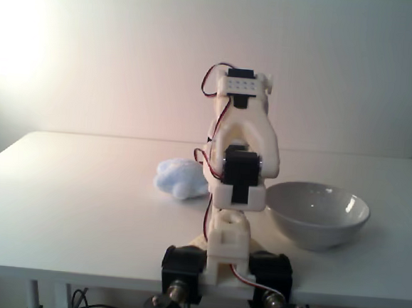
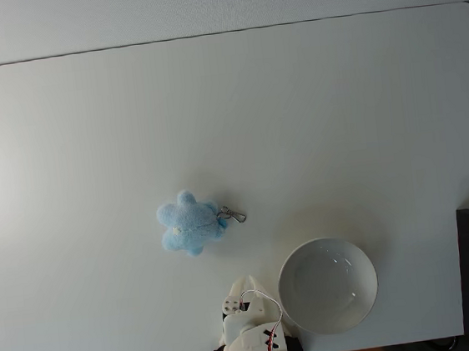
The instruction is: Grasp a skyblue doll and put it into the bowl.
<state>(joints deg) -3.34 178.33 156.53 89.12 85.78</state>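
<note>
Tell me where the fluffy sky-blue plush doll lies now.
In the fixed view from above, the fluffy sky-blue plush doll lies on the white table, up-left of the white ceramic bowl.

The skyblue doll (image 2: 188, 223) is pale sky-blue and plain, with a silver-grey metal clip (image 2: 234, 217) at its 3 o'clock side. The bowl (image 2: 327, 285) is glossy white-grey, unpatterned. The table (image 2: 312, 117) is plain white. The arm (image 1: 236, 178) is white with black motors and red wires.
</note>
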